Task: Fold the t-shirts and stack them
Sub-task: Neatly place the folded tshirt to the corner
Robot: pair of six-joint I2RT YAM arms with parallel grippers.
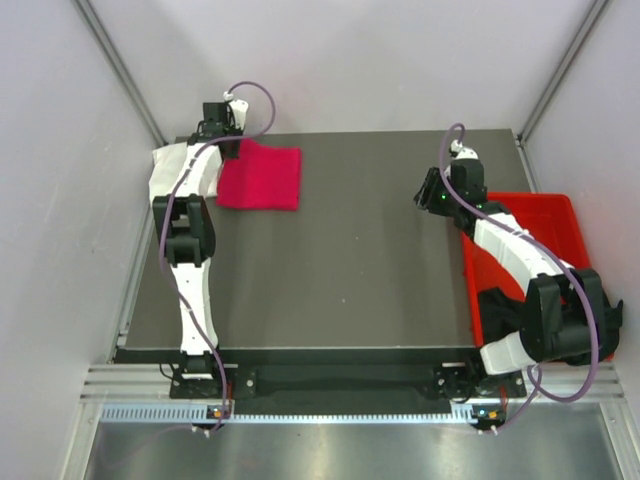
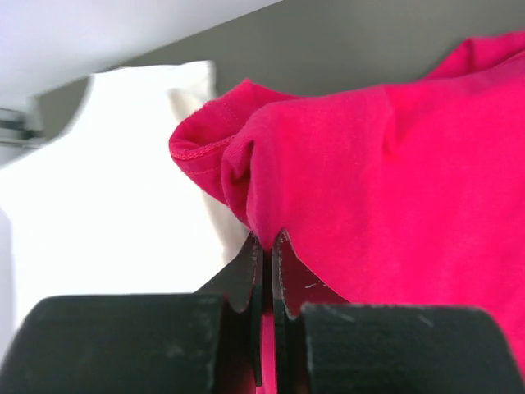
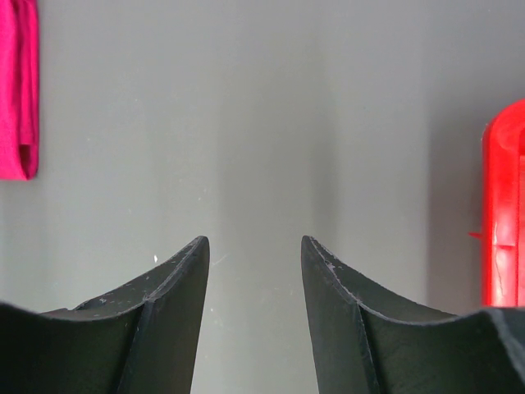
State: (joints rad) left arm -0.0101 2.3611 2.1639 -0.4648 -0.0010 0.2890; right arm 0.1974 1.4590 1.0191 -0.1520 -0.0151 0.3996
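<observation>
left gripper (image 2: 264,245): sits low over cloth at the far left corner of the table (image 1: 340,270).
left jaws: pressed together, clamped on a pinched fold of the pink shirt (image 2: 394,189).
pink shirt: bunches up right at the left jaw tips, with a rolled hem just ahead and left of them. Spreads ahead and to the right of those jaws. Shows in the top view as a rough rectangle flat on the table. Lies well apart from the right jaws, far off to their left; only a narrow strip of it reaches the right wrist view.
white shirt (image 2: 107,189): lies left of the left jaws and beyond them, meeting the left edge of the pink shirt. Partly covered by the left arm (image 1: 190,260) in the top view. Fold state: cannot tell.
right gripper (image 3: 254,250): hangs above bare table toward the right side, touching no cloth.
right jaws: apart, with nothing but table surface between them.
bin (image 3: 504,213): red, rigid. Stands to the right of the right jaws, near but not touching. Runs along the right edge of the table in the top view, with the right arm (image 1: 520,260) stretched across it. Contents: hidden by the arm, cannot tell.
stack: pink and white side by side at the far left corner, touching, both close to the left jaws and well away from the right jaws.
</observation>
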